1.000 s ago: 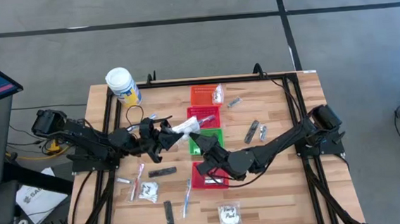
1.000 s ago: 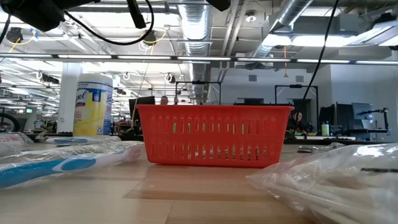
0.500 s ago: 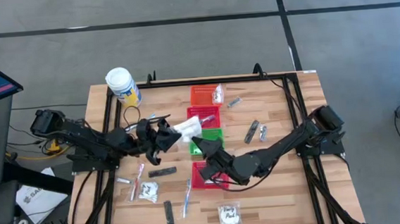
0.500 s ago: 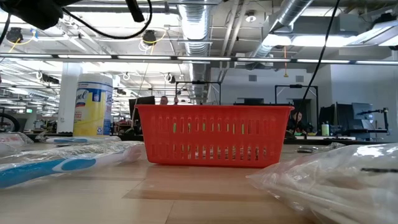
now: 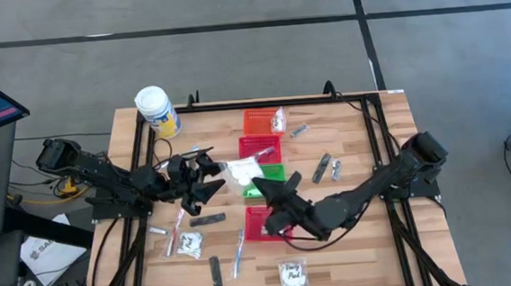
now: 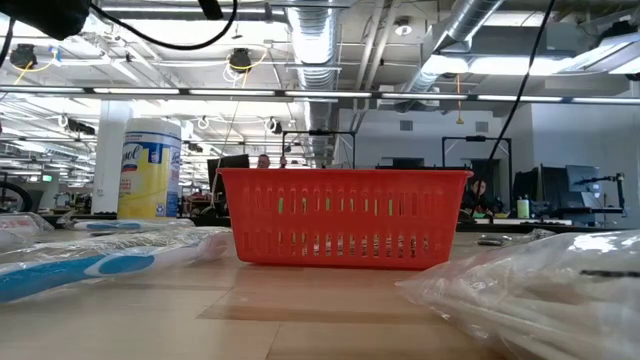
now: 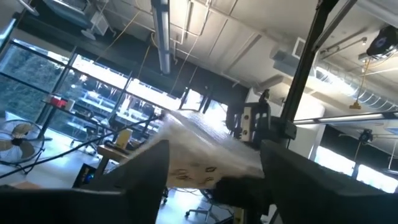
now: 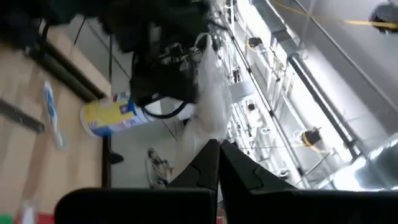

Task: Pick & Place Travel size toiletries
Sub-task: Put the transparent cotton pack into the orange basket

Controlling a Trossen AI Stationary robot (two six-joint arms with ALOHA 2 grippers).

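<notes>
- Travel size toiletries lie scattered over the wooden table [image 5: 371,243]. There is a sachet near the front edge [image 5: 292,274], a toothbrush [image 5: 239,252], a dark strip [image 5: 215,276] and silvery tubes [image 5: 322,167] to the right of the baskets. Most of the sorting looks still undone.
- The left arm reaches in from the table's left side, high and nearly level. It has pulled back slightly from the middle over the last second.
- The right arm stretches in from the right edge. It crosses the near red basket [image 5: 259,224], with its wrist angled up toward the row of baskets.
- The left gripper [image 5: 211,175] has just sprung from closed to wide open. Its wrist view shows its two dark fingers [image 7: 149,168] spread well apart.
- The right gripper [image 5: 258,185] is clamped shut. Its wrist view shows the closed tips [image 8: 217,149] pinching the lower end of the film.
- The clear sachet [image 5: 240,171] is up in the air between the two grippers, just beside the green basket [image 5: 274,172]. It is now carried by the right gripper alone.
- The handover therefore looks complete. The likely next move is for the right arm to drop the sachet into a basket.
</notes>
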